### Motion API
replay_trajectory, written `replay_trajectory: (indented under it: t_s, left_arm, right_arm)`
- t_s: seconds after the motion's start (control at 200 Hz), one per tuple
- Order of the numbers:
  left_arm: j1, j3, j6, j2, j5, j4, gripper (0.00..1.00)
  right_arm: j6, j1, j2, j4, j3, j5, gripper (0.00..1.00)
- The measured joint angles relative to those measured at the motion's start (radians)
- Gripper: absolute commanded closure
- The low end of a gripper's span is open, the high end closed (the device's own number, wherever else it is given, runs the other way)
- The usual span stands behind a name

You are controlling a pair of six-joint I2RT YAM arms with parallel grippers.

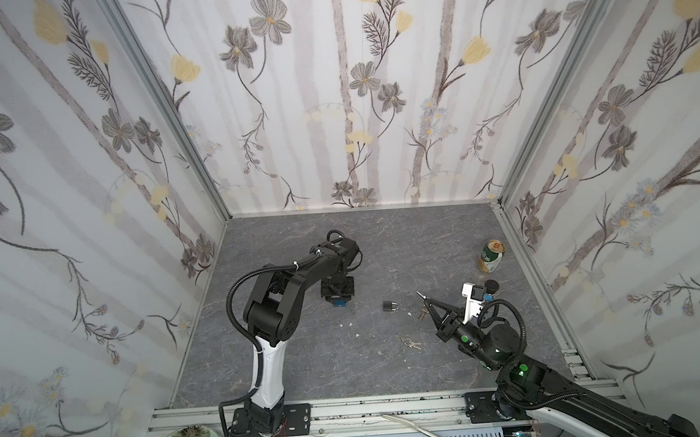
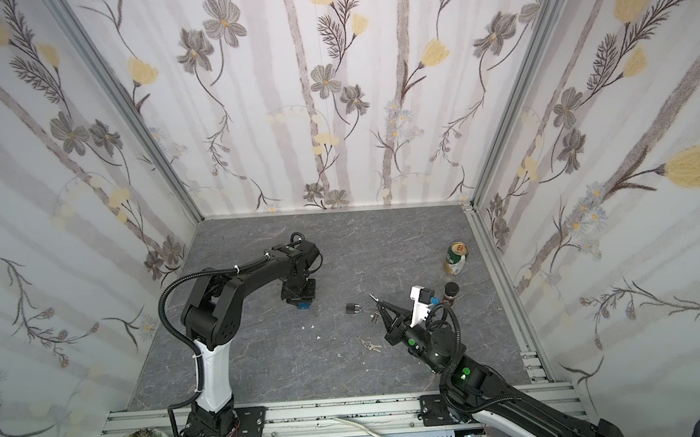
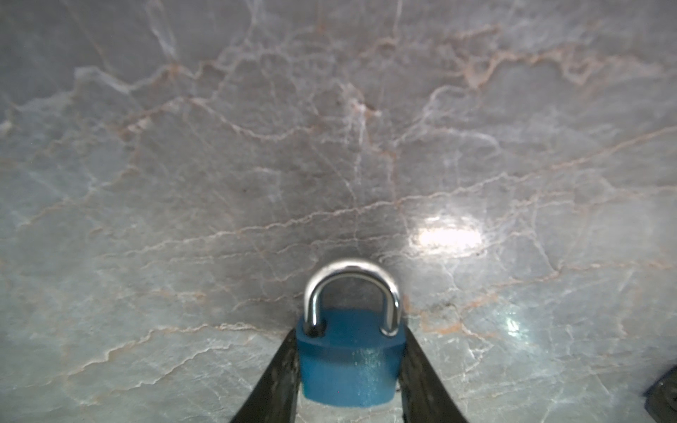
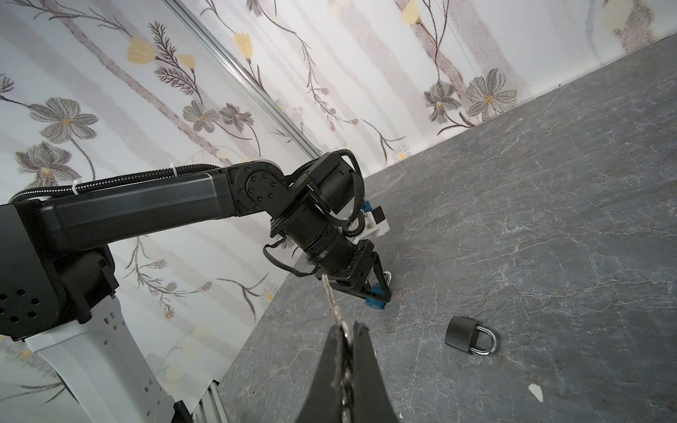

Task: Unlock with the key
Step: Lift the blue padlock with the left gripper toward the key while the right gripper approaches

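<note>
Securing the lock: left gripper (image 3: 350, 331) grasps the blue lock (image 3: 348, 362), right gripper (image 4: 350, 329) pinches the key (image 4: 330, 300) well apart; next, the key must line up squarely with it.

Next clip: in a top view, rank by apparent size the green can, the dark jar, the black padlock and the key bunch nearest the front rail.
1. green can
2. dark jar
3. black padlock and key bunch: much alike; the keys spread wider but thinner, so unranked.
</note>
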Motion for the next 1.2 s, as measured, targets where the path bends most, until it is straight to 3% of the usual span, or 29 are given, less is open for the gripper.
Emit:
replay_trajectory:
  t_s: [0.275, 0.455, 0.829, 1.199]
  left_arm:
    - [0.002, -0.01, -0.02, -0.02, 0.017, 0.008, 0.75]
    - [0.002, -0.084, -0.089, -0.151, 0.037, 0.049, 0.74]
    - [0.002, -0.275, -0.354, -0.502, 0.069, 0.183, 0.71]
    - [-0.039, -0.411, -0.653, -0.698, 0.112, 0.323, 0.71]
  right_arm:
    - [-0.011, 0.001, 0.061, -0.002, 0.029, -0.016, 1.0]
    - [-0.031, 0.008, 0.15, 0.011, 0.05, -0.045, 1.0]
    - [-0.063, 0.06, 0.405, 0.205, 0.096, -0.064, 1.0]
    - [-0.071, 0.14, 0.695, 0.488, 0.145, -0.016, 1.0]
